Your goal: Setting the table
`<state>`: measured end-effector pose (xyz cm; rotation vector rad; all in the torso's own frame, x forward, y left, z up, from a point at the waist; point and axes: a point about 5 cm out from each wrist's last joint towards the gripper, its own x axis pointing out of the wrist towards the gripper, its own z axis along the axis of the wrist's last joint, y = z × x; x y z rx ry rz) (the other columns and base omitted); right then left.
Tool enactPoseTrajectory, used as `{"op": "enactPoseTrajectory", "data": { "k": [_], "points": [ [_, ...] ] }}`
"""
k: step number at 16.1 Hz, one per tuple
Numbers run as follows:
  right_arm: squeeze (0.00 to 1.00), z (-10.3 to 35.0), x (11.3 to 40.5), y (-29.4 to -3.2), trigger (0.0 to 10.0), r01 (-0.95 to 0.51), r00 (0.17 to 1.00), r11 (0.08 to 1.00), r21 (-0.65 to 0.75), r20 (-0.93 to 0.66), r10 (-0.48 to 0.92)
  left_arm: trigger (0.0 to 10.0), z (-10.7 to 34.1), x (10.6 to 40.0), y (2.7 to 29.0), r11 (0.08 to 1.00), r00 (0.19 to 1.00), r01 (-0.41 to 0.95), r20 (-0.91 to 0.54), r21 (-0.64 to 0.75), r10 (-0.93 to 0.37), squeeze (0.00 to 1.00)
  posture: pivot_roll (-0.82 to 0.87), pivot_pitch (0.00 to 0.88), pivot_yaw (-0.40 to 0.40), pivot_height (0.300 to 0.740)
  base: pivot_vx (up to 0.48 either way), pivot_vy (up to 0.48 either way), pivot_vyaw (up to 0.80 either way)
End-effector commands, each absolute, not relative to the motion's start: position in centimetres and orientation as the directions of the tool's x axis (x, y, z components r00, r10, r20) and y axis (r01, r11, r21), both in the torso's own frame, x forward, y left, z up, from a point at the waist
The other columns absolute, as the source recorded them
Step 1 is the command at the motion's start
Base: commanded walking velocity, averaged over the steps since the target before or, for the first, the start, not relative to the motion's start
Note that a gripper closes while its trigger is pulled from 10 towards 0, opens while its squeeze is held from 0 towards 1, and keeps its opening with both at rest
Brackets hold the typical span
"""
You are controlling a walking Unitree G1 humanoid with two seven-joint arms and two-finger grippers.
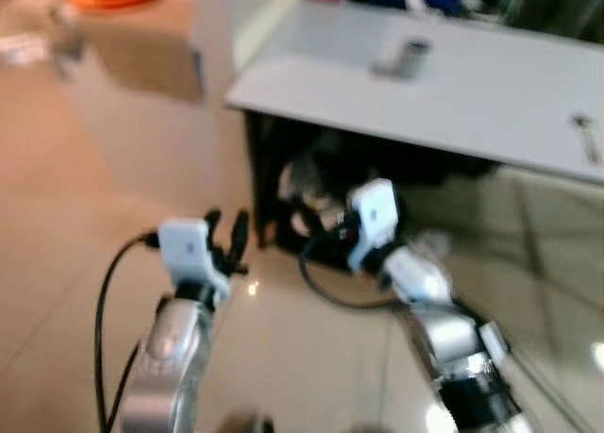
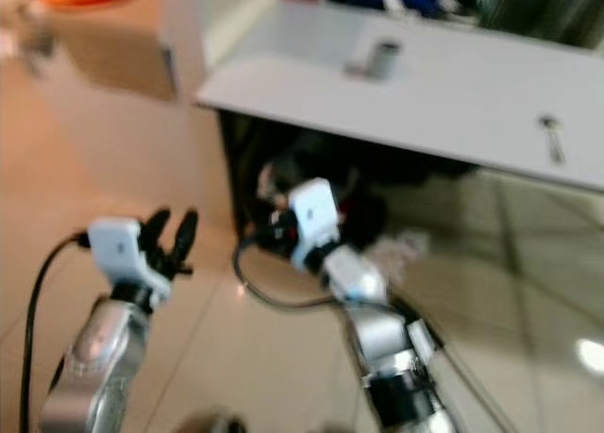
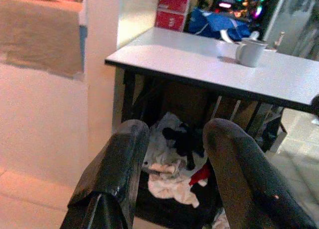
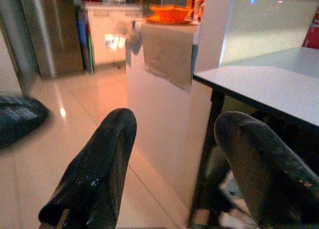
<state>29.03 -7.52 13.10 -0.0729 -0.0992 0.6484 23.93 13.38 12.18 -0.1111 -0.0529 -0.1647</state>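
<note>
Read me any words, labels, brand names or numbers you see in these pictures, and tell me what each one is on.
No text can be read.
The red boxes behind the white table carry pale markings, too blurred to read.
The grey mug shows no lettering.

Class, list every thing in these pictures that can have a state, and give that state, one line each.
Left tool: open, empty, raised toward the table.
Right tool: open, empty.
Grey mug: upright on the white table.
Clothes: heaped under the table.
Orange bowl: sitting on the counter.

A grey mug [image 3: 250,52] stands upright on the white table [image 3: 199,64], near its far edge
</note>
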Motion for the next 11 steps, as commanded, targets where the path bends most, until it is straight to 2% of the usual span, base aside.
{"op": "enactPoseTrajectory", "data": {
  "k": [1,3,4,6,8,9,10,11],
  "points": [
    [0.0,13.01,29.16,-7.46,10.0,-0.587,0.803,0.806,-0.072,0.073,0.592,10.0,12.61,23.79,13.15,0.978,0.981,0.185,0.078,-0.097,-0.178,0.0,-0.07,0.118,-0.019,0.74,0.48,0.0,0.79],
    [0.0,12.37,29.7,-7.71,10.0,-0.559,0.827,0.823,-0.1,0.0,0.562,10.0,12.69,23.84,13.14,0.978,0.98,0.187,0.079,-0.089,-0.181,0.0,-0.07,0.12,-0.017,0.74,0.48,0.0,0.0],
    [0.0,12.36,29.51,-7.58,10.0,-0.577,0.815,0.813,-0.082,0.016,0.58,10.0,12.69,23.84,13.15,0.978,0.98,0.189,0.08,-0.086,-0.183,0.0,-0.07,0.121,-0.014,0.74,0.48,0.0,0.8],
    [0.0,12.84,29.37,-7.61,10.0,-0.581,0.811,0.813,-0.047,0.057,0.583,10.0,12.71,23.86,13.1,0.977,0.979,0.195,0.08,-0.082,-0.189,0.0,-0.07,0.123,-0.013,0.74,0.48,0.0,0.0],
    [0.0,12.85,29.27,-7.36,10.0,-0.591,0.801,0.802,-0.085,0.054,0.596,10.0,12.69,23.8,12.99,0.977,0.978,0.202,0.077,-0.074,-0.196,0.0,-0.07,0.126,-0.009,0.74,0.48,0.0,0.78],
    [0.0,12.71,29.17,-7.21,10.0,-0.594,0.8,0.8,-0.08,0.045,0.598,10.0,12.71,23.78,12.93,0.976,0.977,0.204,0.077,-0.071,-0.199,0.0,-0.07,0.127,-0.008,0.74,0.48,0.0,0.0],
    [0.0,12.37,28.92,-7.02,10.0,-0.612,0.785,0.781,-0.122,0.028,0.619,10.0,12.75,23.77,12.95,0.976,0.977,0.206,0.077,-0.067,-0.201,0.0,-0.07,0.127,-0.008,0.74,0.48,0.0,0.8],
    [0.0,12.32,28.77,-6.82,10.0,-0.621,0.779,0.777,-0.102,0.031,0.626,10.0,12.77,23.76,13.02,0.977,0.977,0.205,0.077,-0.066,-0.2,0.0,-0.07,0.129,-0.005,0.74,0.48,0.0,0.8]
  ]
}}
